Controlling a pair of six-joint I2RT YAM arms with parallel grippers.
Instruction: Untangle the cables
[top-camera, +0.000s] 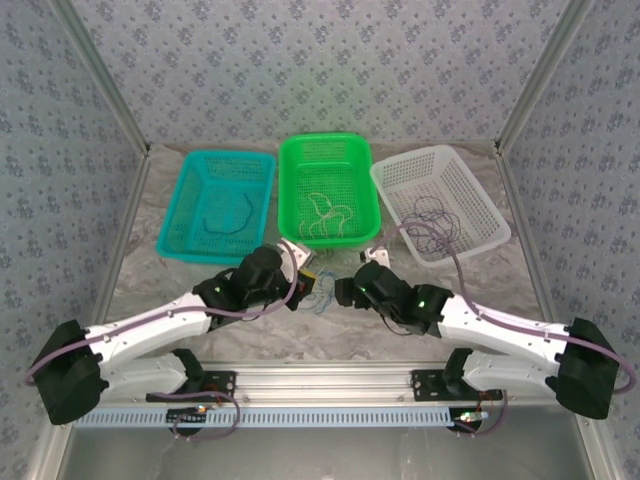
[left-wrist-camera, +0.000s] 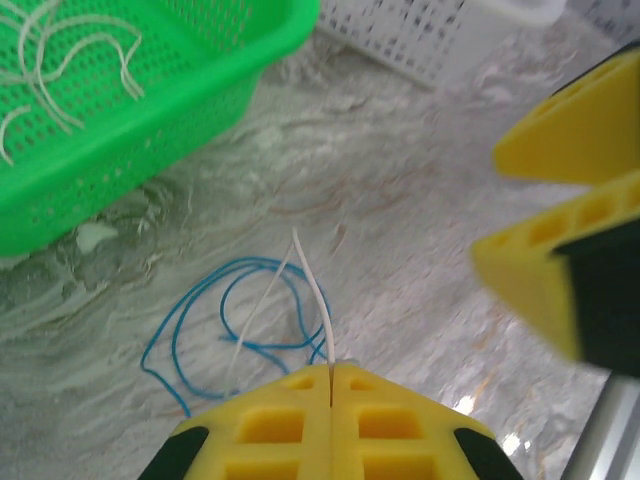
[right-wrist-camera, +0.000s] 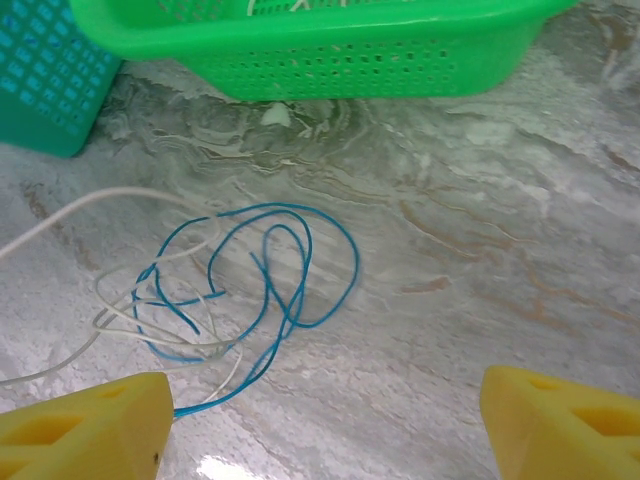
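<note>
Two limp, featherlight cables (top-camera: 321, 293), blue (right-wrist-camera: 303, 265) and cream (left-wrist-camera: 320, 295), lie looped on the table (right-wrist-camera: 480, 230) by the green basket (right-wrist-camera: 330, 60); left gripper (left-wrist-camera: 331, 375) pinches the cream, right gripper (right-wrist-camera: 325, 420) gapes wide, so I'd take the blue near its loose end

The bench (top-camera: 140, 280) has a grey-white marbled surface with glossy highlights at its near edge. Three walls enclose it, the back wall (top-camera: 320, 60) papered in a small blue-grey floral print. Aluminium posts (top-camera: 100, 70) stand at the rear corners. An aluminium rail (top-camera: 320, 378) spans the front.
</note>
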